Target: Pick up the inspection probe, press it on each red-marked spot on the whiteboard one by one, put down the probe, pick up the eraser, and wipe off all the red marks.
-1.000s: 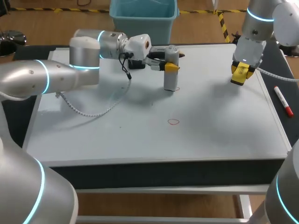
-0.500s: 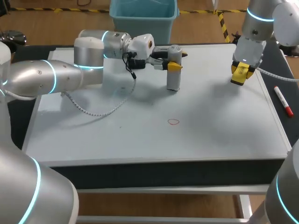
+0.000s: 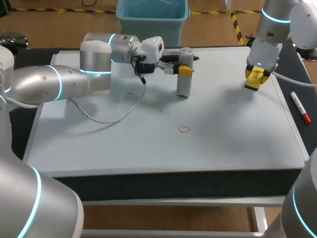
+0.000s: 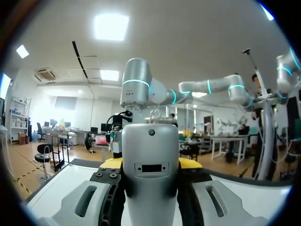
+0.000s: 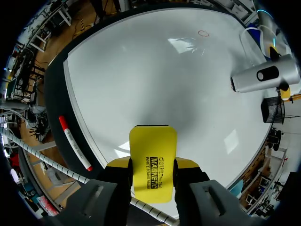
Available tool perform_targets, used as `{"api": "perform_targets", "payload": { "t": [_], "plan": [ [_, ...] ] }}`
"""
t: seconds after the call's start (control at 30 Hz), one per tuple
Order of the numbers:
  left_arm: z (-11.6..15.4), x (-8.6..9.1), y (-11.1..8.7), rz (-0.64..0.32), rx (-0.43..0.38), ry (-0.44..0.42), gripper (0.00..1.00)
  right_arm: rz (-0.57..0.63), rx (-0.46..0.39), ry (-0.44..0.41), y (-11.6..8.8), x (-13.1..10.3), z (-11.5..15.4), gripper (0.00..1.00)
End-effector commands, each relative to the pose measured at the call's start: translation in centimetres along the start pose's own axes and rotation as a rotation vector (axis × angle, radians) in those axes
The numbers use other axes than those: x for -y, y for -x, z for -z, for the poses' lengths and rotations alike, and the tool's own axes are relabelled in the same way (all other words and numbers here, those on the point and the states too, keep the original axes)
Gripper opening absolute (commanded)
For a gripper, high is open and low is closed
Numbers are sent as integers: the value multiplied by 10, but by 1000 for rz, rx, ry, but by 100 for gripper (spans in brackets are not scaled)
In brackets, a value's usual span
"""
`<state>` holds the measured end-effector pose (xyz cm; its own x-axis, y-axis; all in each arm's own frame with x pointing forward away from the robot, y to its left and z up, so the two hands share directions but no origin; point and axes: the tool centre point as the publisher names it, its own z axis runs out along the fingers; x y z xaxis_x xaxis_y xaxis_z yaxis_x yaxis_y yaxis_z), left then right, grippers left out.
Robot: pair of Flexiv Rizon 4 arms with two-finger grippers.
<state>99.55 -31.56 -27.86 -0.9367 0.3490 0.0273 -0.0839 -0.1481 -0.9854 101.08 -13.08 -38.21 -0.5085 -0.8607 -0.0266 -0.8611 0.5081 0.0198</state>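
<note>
The grey inspection probe stands upright, its lower end on the whiteboard at the back middle. My left gripper is shut on its upper part; in the left wrist view the probe fills the space between the yellow tips of that gripper. A red circle mark lies nearer the front, clear of the probe. My right gripper hangs over the back right of the board, shut on the yellow eraser. From the right wrist, the eraser sits in the gripper, with the probe and red mark ahead.
A red marker pen lies off the board's right edge, also visible beside the eraser. A blue bin stands behind the table. The left arm's white cable trails over the board's left part.
My left arm has carried the probe a little to the right at the back of the board. The right arm and the eraser have stayed still.
</note>
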Motion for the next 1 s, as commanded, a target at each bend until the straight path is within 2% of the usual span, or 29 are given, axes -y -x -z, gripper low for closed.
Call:
{"api": "perform_targets", "payload": {
  "t": [0.03,0.6,1.0],
  "plan": [
    [-1,-2,-1,2,8,3,0,2,-3,0,0,1,1,0],
    [1,-2,-3,2,29,12,0,2,-3,0,0,1,1,0],
    [3,42,-25,4,117,31,0,2,-3,0,0,1,1,0]
  ]
}}
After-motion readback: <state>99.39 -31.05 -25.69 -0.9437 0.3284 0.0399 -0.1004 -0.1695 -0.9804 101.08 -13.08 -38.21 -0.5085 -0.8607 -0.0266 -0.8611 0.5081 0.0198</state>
